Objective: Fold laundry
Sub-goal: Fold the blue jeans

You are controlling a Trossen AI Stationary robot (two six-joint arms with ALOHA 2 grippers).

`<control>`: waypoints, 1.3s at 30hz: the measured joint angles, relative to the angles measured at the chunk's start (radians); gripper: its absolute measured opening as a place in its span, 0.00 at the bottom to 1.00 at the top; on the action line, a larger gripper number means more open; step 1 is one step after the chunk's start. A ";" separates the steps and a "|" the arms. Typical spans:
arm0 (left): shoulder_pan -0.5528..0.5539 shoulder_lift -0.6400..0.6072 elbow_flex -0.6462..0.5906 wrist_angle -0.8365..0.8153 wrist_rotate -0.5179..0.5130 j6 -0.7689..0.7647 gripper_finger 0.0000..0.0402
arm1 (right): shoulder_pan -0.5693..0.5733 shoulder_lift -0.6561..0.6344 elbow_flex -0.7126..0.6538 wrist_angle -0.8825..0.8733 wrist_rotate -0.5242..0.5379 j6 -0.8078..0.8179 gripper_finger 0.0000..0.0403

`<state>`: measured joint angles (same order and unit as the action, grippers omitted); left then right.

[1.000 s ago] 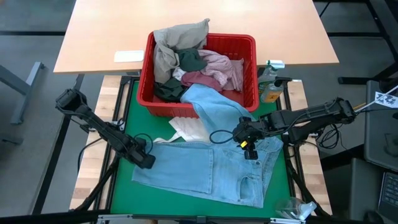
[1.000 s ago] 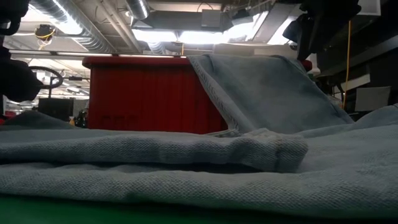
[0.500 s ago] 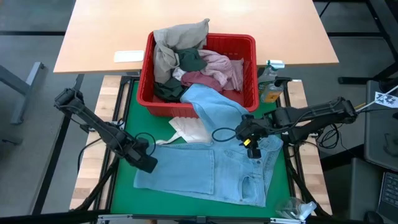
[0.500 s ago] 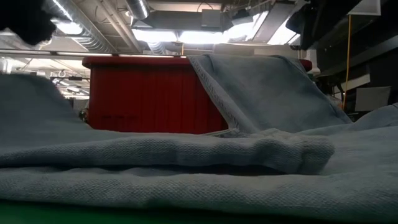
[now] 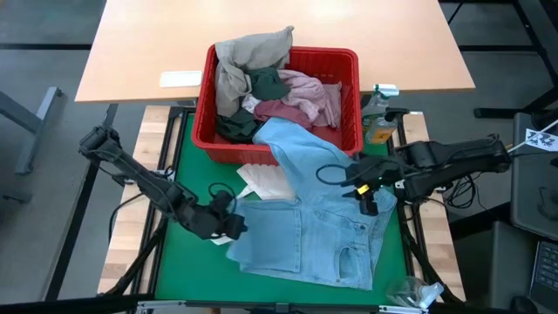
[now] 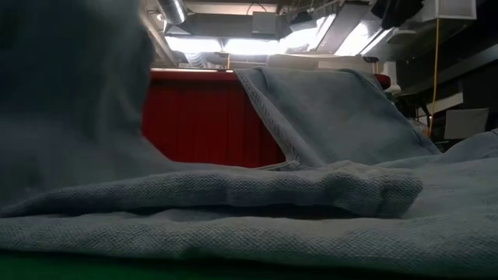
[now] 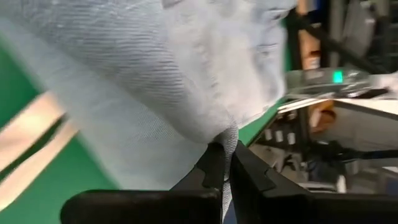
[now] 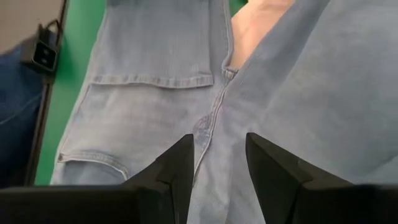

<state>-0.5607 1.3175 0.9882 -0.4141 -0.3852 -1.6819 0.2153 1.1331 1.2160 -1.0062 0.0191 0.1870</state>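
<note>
High view: I've got the light blue jeans (image 5: 318,231) spread on the green surface (image 5: 179,262) just in front of the red basket (image 5: 349,96), one leg draped up over its rim. My left gripper (image 5: 234,225) is pinched onto the jeans' edge, bunching it. My right gripper (image 5: 368,199) sits partly spread over the waistband. A white tote bag (image 5: 266,181) peeks out beside the basket.

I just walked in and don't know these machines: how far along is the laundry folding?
Early days. Nothing looks fully folded yet. In hand: the light blue jeans lie spread on the green mat, and the left hand, shut on one leg's edge, is drawing it across. The right hand hangs over the waistband. Left: the clothes heaped in the red basket.
</note>
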 joint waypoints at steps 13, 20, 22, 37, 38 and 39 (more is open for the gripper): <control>0.154 0.352 0.106 0.592 0.100 0.397 0.01 | 0.000 -0.053 0.002 0.024 0.000 0.004 0.36; 0.233 0.533 0.319 0.609 0.268 0.550 0.01 | 0.000 -0.054 0.002 0.024 0.000 0.004 0.36; 0.247 0.580 0.381 0.610 0.294 0.585 0.01 | 0.000 -0.063 0.002 0.023 -0.001 0.004 0.36; 0.296 0.893 0.762 0.609 0.423 0.612 0.01 | 0.000 -0.157 0.002 0.076 -0.011 0.004 0.36; 0.299 0.913 0.789 0.615 0.423 0.615 0.01 | 0.000 -0.162 0.002 0.072 -0.011 0.003 0.36; 0.301 0.927 0.808 0.615 0.424 0.620 0.01 | 0.000 -0.163 0.002 0.072 -0.011 0.004 0.36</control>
<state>-0.2600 2.2447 1.7959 0.2013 0.0383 -1.0623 0.2153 0.9697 1.2175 -0.9345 0.0082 0.1905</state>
